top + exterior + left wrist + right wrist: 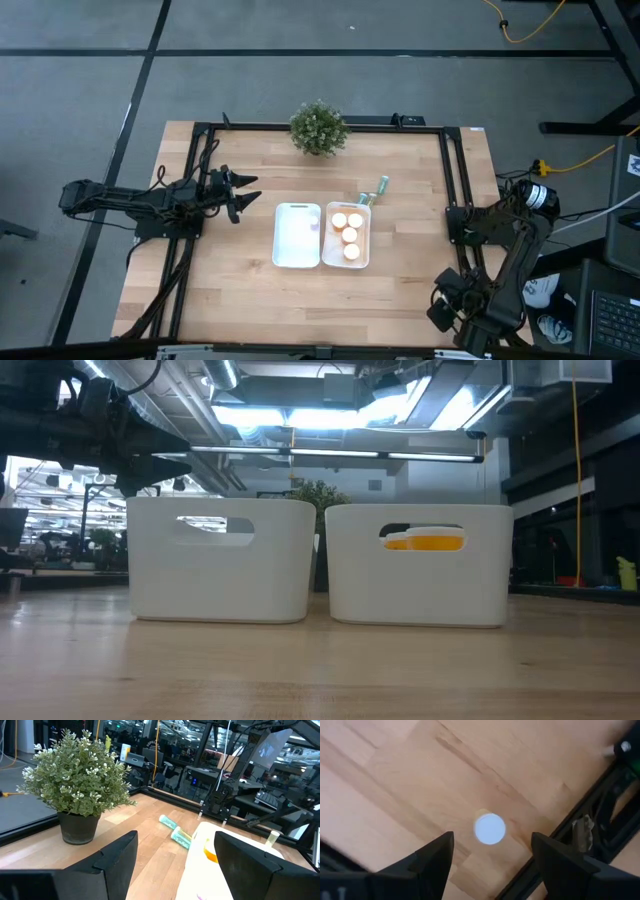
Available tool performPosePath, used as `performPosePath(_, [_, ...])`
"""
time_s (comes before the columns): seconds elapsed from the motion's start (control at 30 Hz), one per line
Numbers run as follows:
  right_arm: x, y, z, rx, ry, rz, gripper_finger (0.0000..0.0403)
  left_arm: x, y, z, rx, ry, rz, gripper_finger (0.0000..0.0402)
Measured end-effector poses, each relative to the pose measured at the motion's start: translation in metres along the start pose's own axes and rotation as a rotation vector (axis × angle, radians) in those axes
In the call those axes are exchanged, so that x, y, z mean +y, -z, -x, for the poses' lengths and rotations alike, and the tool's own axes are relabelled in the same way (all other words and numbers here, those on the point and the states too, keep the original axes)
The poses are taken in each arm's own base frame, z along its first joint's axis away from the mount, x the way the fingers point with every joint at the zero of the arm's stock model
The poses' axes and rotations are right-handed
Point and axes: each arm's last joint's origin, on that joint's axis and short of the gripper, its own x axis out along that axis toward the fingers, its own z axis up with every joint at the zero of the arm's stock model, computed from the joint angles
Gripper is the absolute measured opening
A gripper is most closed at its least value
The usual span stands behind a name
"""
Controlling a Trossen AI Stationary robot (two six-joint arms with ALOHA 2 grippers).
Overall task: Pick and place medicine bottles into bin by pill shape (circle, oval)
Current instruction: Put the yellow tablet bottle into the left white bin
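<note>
While the left tool [245, 195] hangs open and empty just left of the bins, the right tool [492, 852] is the one doing the work. It's over the bench [230, 290] near the right frame, looking straight down at a white-capped bottle [490, 828] standing upright between its fingers [432, 857]. Jaws are parted and nothing is gripped, so I'd say it's lining up a pick.

The right bin [347, 236] already has four orange bottles [349, 235] in it. The left bin [297, 236] looks nearly bare, apart from maybe a small pink thing by its right wall. Two teal bottles [372, 194] lie on their sides just behind the right bin, close to the potted plant [319, 127].

Next move, my guess: drop straight down, close on the cap or body, then carry it to whichever bin fits. I can't tell the pill shape from here.
</note>
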Motion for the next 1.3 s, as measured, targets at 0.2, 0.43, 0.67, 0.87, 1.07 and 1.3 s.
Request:
performPosePath(0.2, [-0.002, 0.003, -0.021, 0.039, 0.001, -0.005, 0.0267, 0.0, 0.0, 0.0, 0.0, 0.0, 0.0, 0.0255])
performPosePath(0.43, [-0.004, 0.005, -0.038, 0.045, -0.015, -0.003, 0.0267, 0.0, 0.0, 0.0, 0.0, 0.0, 0.0, 0.0255])
performPosePath(0.67, [-0.004, 0.004, -0.038, 0.024, -0.025, -0.003, 0.0267, 0.0, 0.0, 0.0, 0.0, 0.0, 0.0, 0.0255])
performPosePath(0.87, [-0.003, 0.004, -0.037, 0.024, -0.028, -0.003, 0.0241, 0.0, 0.0, 0.0, 0.0, 0.0, 0.0, 0.0255])
performPosePath(1.07, [-0.002, 0.004, -0.037, 0.027, -0.035, -0.006, 0.0185, 0.0, 0.0, 0.0, 0.0, 0.0, 0.0, 0.0255])
performPosePath(1.3, [-0.003, 0.004, -0.037, 0.025, -0.035, 0.02, 0.0123, 0.0, 0.0, 0.0, 0.001, 0.0, 0.0, 0.0255])
